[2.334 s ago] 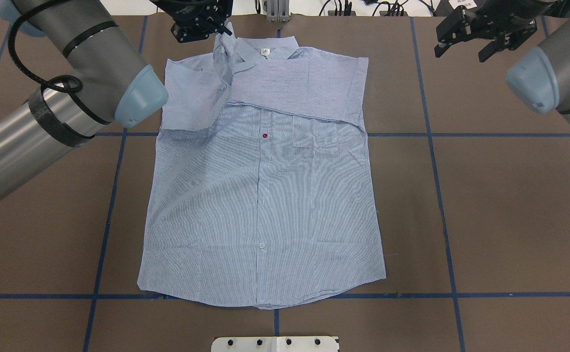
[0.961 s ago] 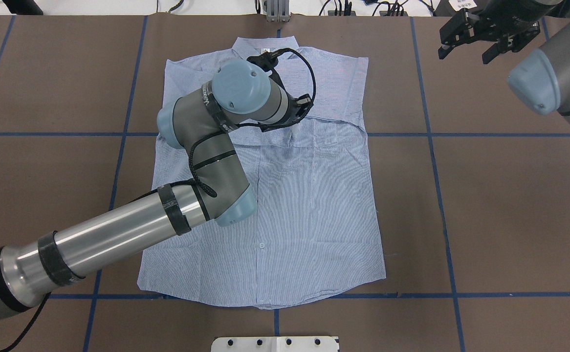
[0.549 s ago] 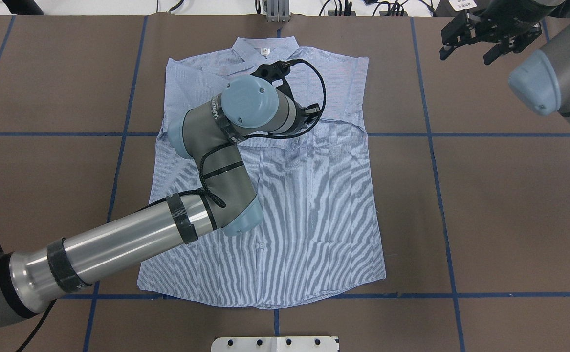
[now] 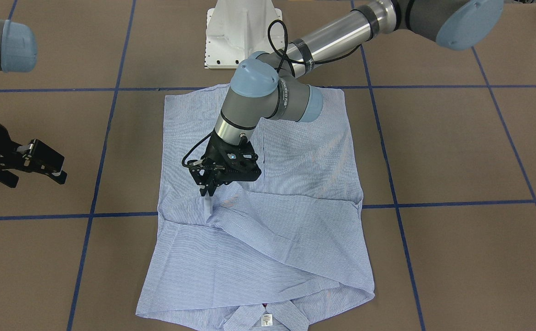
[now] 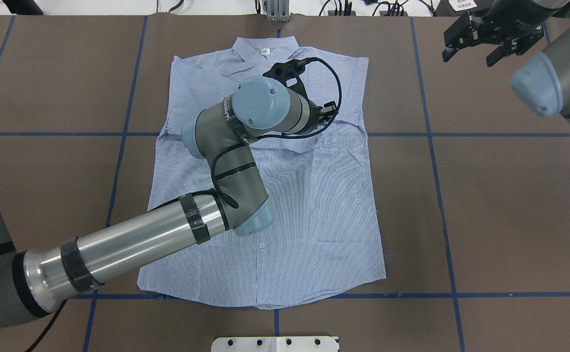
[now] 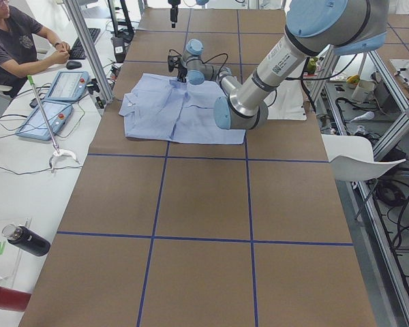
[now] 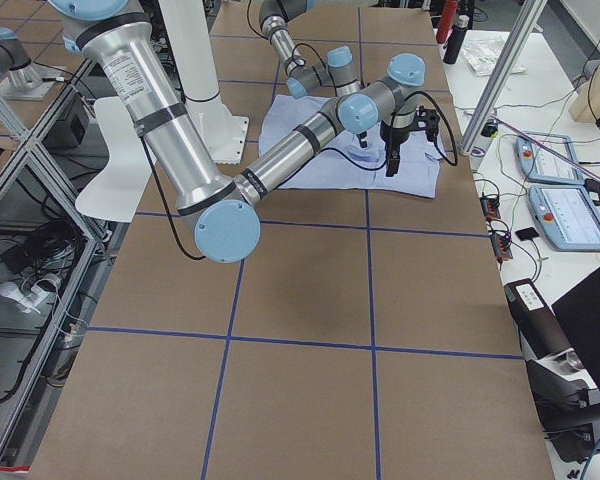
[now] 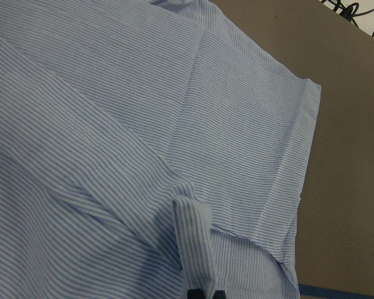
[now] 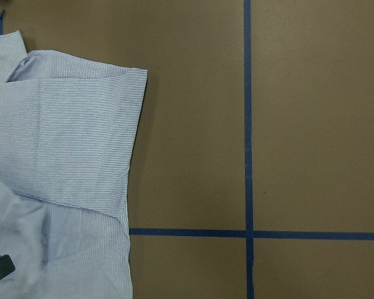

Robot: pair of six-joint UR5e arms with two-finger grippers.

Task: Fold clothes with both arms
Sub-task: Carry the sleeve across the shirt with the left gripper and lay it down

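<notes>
Overhead exterior, you see the shirt (image 5: 314, 210) flat at the table (image 5: 510, 205) centre, collar toward 12 o'clock, left gripper (image 4: 207, 193) above its chest, jaws pinching a cuff (image 8: 193, 243), right gripper (image 5: 468, 51) at 2 o'clock, beside the shirt, jaws spread

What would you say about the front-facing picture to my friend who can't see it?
A grey robot's left arm reaches down over a blue-and-white striped shirt lying on a brown table, its jaws pinching a strip of the cloth. The right arm hangs off to the side over bare table, jaws open.
</notes>
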